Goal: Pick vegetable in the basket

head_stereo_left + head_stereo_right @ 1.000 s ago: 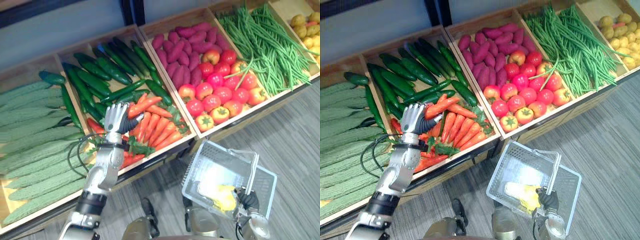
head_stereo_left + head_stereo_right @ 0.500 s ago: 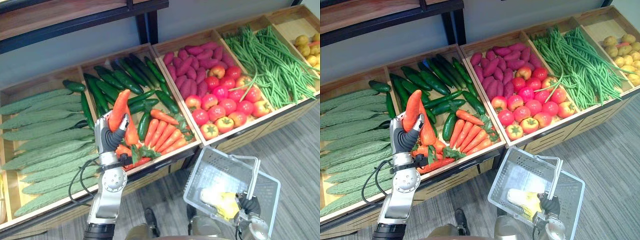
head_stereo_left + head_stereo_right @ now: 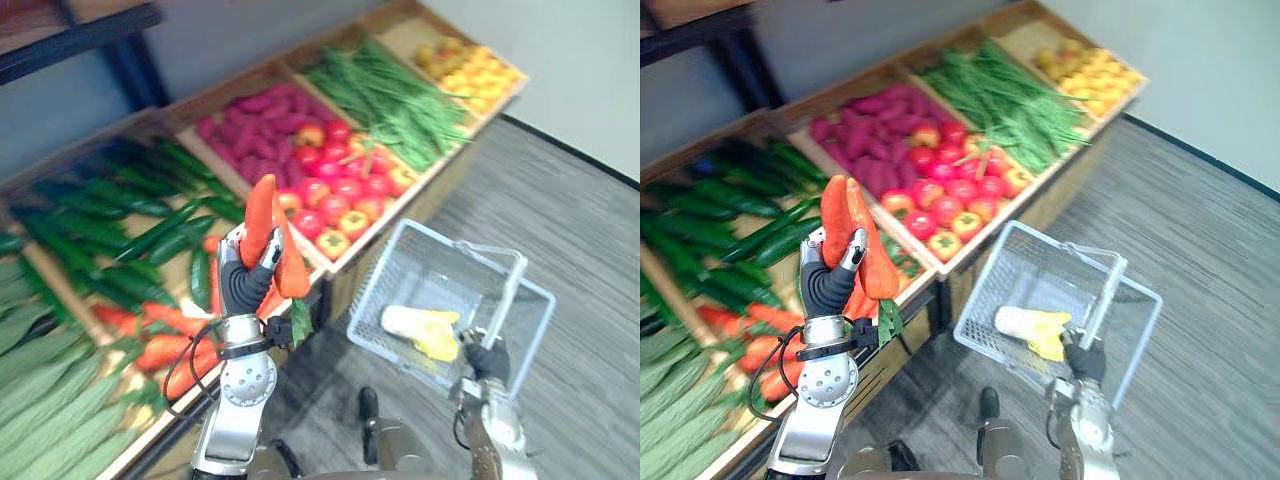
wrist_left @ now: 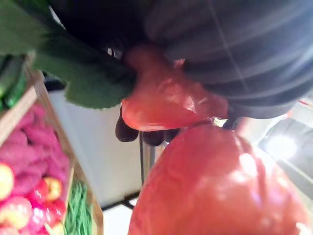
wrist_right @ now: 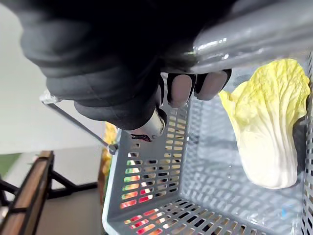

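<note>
**As the Carrots Were Lifted Clear, the Basket Was Held Ready**

Whereas a second earlier the left hand point(image 3: 243, 288) had been down in the carrot pile point(image 3: 160, 335), the carrots point(image 3: 262, 212) were now raised off the display. They were held upright over the front edge of the wooden display crates point(image 3: 1045, 195), with the fingers curled tightly round their lower ends. The whole scene had also been swung sideways by the head camera, so the plastic basket point(image 3: 385, 285) was brought nearer the middle. The pick could therefore be judged done, with only the carry across and the drop left to do.

The basket was kept hanging from the right hand point(image 3: 487, 358), whose fingers point(image 5: 181, 88) were wrapped round the smooth metal handle point(image 5: 254, 44). A pale yellow napa cabbage point(image 5: 266, 132) with ribbed, crinkled leaves was already lying on its perforated grey floor.

The carrots were seen to be tapered, glossy and orange point(image 4: 220, 186), with a soft green leaf point(image 4: 73, 73) pressed against the palm. Such smooth skins were judged liable to slide in the grip. Behind them, round shiny tomatoes point(image 3: 330, 195) and thin, stringy green beans point(image 3: 390, 95) were left in their crates.
</note>
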Tool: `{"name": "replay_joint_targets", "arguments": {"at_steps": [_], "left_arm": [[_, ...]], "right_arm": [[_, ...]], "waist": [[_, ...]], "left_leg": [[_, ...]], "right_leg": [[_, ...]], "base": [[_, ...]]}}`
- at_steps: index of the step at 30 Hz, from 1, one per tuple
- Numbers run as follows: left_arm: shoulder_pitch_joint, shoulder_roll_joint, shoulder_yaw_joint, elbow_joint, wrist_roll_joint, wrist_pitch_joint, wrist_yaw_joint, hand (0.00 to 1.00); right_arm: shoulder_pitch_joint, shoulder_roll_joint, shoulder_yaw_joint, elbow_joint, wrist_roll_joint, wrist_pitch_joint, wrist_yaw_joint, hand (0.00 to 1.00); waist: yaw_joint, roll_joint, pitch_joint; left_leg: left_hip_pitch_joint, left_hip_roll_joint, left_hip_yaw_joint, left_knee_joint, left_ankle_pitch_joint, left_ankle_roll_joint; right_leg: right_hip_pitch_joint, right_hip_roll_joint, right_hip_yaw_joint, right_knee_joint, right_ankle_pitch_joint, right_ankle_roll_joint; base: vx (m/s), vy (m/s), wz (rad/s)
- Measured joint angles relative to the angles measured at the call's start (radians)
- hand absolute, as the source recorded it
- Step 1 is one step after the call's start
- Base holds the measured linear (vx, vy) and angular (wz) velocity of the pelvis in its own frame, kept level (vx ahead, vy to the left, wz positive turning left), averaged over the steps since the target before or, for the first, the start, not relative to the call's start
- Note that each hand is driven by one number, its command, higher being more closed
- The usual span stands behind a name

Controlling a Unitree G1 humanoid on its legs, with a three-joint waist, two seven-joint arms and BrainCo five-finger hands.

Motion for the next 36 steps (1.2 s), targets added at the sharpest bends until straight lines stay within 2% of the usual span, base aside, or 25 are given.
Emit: {"name": "replay_joint_targets", "arguments": {"at_steps": [1, 2, 3, 4, 5, 6, 7, 8, 9, 10, 12, 14, 15, 16, 17, 18, 23, 26, 27, 29, 36], "left_arm": [[-0.037, -0.003, -0.008, 0.042, -0.004, 0.0, -0.001, 1.0], [-0.051, -0.005, -0.012, 0.065, -0.004, 0.001, -0.003, 1.0], [-0.057, -0.002, -0.017, 0.084, -0.004, 0.001, -0.007, 1.0], [-0.057, -0.002, -0.02, 0.092, -0.006, 0.0, -0.015, 1.0], [-0.061, -0.002, -0.023, 0.104, -0.016, -0.001, -0.018, 1.0], [-0.083, 0.002, -0.045, 0.157, -0.036, -0.002, -0.02, 1.0], [-0.095, 0.002, -0.056, 0.185, -0.043, -0.001, -0.021, 1.0], [-0.101, 0.001, -0.07, 0.218, -0.072, 0.0, -0.022, 1.0], [-0.102, -0.002, -0.089, 0.226, -0.091, 0.001, -0.023, 1.0], [-0.108, -0.001, -0.126, 0.226, -0.113, 0.001, -0.024, 1.0], [-0.119, -0.008, -0.148, 0.241, -0.125, 0.001, -0.027, 1.0], [-0.132, -0.022, -0.167, 0.264, -0.14, 0.0, -0.031, 1.0], [-0.133, -0.034, -0.169, 0.275, -0.145, 0.0, -0.036, 1.0], [-0.137, -0.041, -0.169, 0.289, -0.151, 0.0, -0.044, 1.0], [-0.143, -0.04, -0.169, 0.332, -0.157, 0.0, -0.047, 1.0], [-0.156, -0.021, -0.189, 0.469, -0.178, 0.028, -0.068, 1.0], [-0.157, -0.012, -0.21, 0.501, -0.177, 0.036, -0.082, 1.0], [-0.158, 0.001, -0.202, 0.632, -0.174, 0.052, -0.093, 1.0], [-0.159, 0.006, -0.202, 0.659, -0.169, 0.061, -0.105, 0.0], [-0.159, 0.007, -0.208, 0.708, -0.138, 0.079, -0.131, 0.0], [-0.178, 0.013, -0.214, 0.794, -0.026, 0.099, -0.16, 0.0]], "right_arm": [[-0.011, -0.006, -0.001, 0.0, -0.011, 0.001, -0.001, 1.0], [-0.013, -0.012, 0.003, 0.0, -0.017, 0.002, -0.001, 1.0], [-0.016, -0.024, 0.029, 0.0, -0.019, 0.002, -0.001, 1.0], [-0.023, -0.037, 0.063, 0.0, -0.02, 0.003, -0.002, 1.0], [-0.026, -0.043, 0.078, 0.0, -0.02, 0.003, -0.001, 1.0], [-0.027, -0.05, 0.096, 0.0, -0.018, 0.003, -0.004, 1.0], [-0.029, -0.056, 0.105, 0.0, -0.017, 0.003, -0.006, 1.0], [-0.04, -0.059, 0.129, -0.001, -0.016, 0.003, -0.018, 1.0], [-0.056, -0.064, 0.136, -0.003, -0.014, 0.003, -0.025, 1.0], [-0.08, -0.063, 0.138, -0.009, -0.008, 0.003, -0.029, 1.0], [-0.087, -0.06, 0.14, -0.029, 0.001, 0.002, -0.029, 1.0], [-0.086, -0.071, 0.154, -0.044, 0.007, 0.002, -0.027, 1.0], [-0.081, -0.083, 0.167, -0.061, 0.019, 0.002, -0.023, 1.0], [-0.078, -0.095, 0.178, -0.071, 0.031, 0.001, -0.015, 1.0], [-0.072, -0.095, 0.194, -0.077, 0.045, 0.0, -0.001, 1.0], [-0.031, -0.096, 0.284, -0.113, 0.182, -0.008, 0.071, 1.0], [0.014, -0.095, 0.358, -0.113, 0.236, -0.005, 0.115, 1.0], [0.024, -0.1, 0.434, -0.113, 0.306, -0.004, 0.165, 1.0], [0.026, -0.1, 0.452, -0.113, 0.332, -0.004, 0.179, 1.0], [0.041, -0.105, 0.462, -0.113, 0.396, 0.005, 0.198, 1.0], [0.048, -0.158, 0.509, -0.113, 0.477, 0.017, 0.224, 1.0]], "waist": [[-0.013, 0.011, 0.0], [-0.018, 0.024, 0.0], [-0.02, 0.035, -0.004], [-0.015, 0.042, -0.003], [-0.013, 0.047, -0.004], [-0.009, 0.053, -0.003], [-0.006, 0.057, -0.002], [-0.004, 0.065, -0.002], [0.002, 0.07, -0.003], [0.013, 0.069, -0.003], [0.018, 0.071, -0.002], [0.029, 0.076, -0.004], [0.03, 0.09, -0.01], [0.029, 0.106, -0.017], [0.027, 0.103, -0.02], [0.009, 0.087, -0.022], [0.009, 0.081, -0.024], [0.008, 0.064, -0.034], [0.004, 0.054, -0.036], [0.003, 0.04, -0.041], [0.003, 0.039, -0.041]], "left_leg": [[0.004, 0.017, -0.005, 0.014, -0.015, -0.025], [0.011, 0.037, 0.003, 0.031, -0.022, -0.039], [0.02, 0.079, -0.006, 0.086, -0.022, -0.04], [0.013, 0.138, -0.04, 0.188, -0.01, -0.017], [0.008, 0.166, -0.063, 0.242, 0.004, 0.007], [-0.021, 0.208, -0.14, 0.349, 0.052, 0.084], [-0.032, 0.219, -0.187, 0.399, 0.088, 0.112], [-0.066, 0.206, -0.319, 0.48, 0.125, 0.094], [-0.097, 0.154, -0.43, 0.492, 0.083, 0.039], [-0.147, 0.055, -0.567, 0.463, 0.02, 0.005], [-0.169, -0.024, -0.662, 0.379, -0.023, -0.015], [-0.159, -0.086, -0.753, 0.207, -0.026, -0.041], [-0.155, -0.091, -0.762, 0.121, 0.014, -0.053], [-0.157, -0.085, -0.758, 0.071, 0.037, -0.046], [-0.124, -0.079, -0.728, 0.021, 0.022, -0.039], [-0.047, -0.132, -0.638, -0.117, 0.035, -0.011], [-0.012, -0.147, -0.614, -0.152, 0.038, -0.006], [0.017, -0.151, -0.586, -0.186, 0.042, -0.003], [0.014, -0.155, -0.584, -0.189, 0.042, -0.002], [0.014, -0.162, -0.587, -0.202, 0.043, -0.002], [0.013, -0.168, -0.595, -0.212, 0.047, 0.004]], "right_leg": [[-0.013, 0.028, 0.04, -0.006, 0.016, 0.03], [-0.011, 0.054, 0.058, -0.018, 0.017, 0.033], [-0.006, 0.11, 0.112, -0.049, 0.017, 0.034], [0.011, 0.164, 0.163, -0.09, 0.019, 0.032], [0.025, 0.192, 0.18, -0.11, 0.022, 0.028], [0.062, 0.234, 0.218, -0.146, 0.043, 0.014], [0.081, 0.251, 0.238, -0.159, 0.049, 0.009], [0.115, 0.28, 0.295, -0.189, 0.053, 0.002], [0.128, 0.286, 0.333, -0.202, 0.063, -0.012], [0.135, 0.287, 0.397, -0.212, 0.073, -0.01], [0.156, 0.287, 0.445, -0.227, 0.087, 0.003], [0.192, 0.297, 0.497, -0.247, 0.094, 0.013], [0.205, 0.311, 0.528, -0.266, 0.1, 0.025], [0.21, 0.327, 0.548, -0.28, 0.106, 0.036], [0.218, 0.326, 0.585, -0.3, 0.118, 0.052], [0.216, 0.283, 0.68, -0.343, 0.145, 0.092], [0.223, 0.274, 0.712, -0.355, 0.154, 0.106], [0.232, 0.275, 0.747, -0.361, 0.153, 0.107], [0.232, 0.273, 0.75, -0.37, 0.154, 0.109], [0.23, 0.267, 0.752, -0.378, 0.157, 0.113], [0.227, 0.261, 0.745, -0.378, 0.155, 0.116]], "base": [[0.09, -0.151, -1.16], [0.13, -0.148, -1.12], [0.16, -0.164, -1.47], [0.16, -0.151, -1.62], [0.17, -0.153, -1.58], [0.15, -0.1, -1.11], [0.26, -0.107, -1.27], [0.24, -0.032, -1.18], [0.36, 0.034, -1.61], [0.22, 0.057, -1.33], [0.22, 0.075, -0.98], [0.23, 0.138, -1.0], [0.15, 0.147, -0.97], [0.13, 0.177, -0.89], [0.2, 0.44, -1.28], [0.19, 0.449, -1.12], [0.06, 0.166, -0.25], [0.01, 0.048, -0.24], [0.0, 0.045, -0.22], [-0.01, 0.037, -0.01], [0.0, 0.041, 0.04]]}}
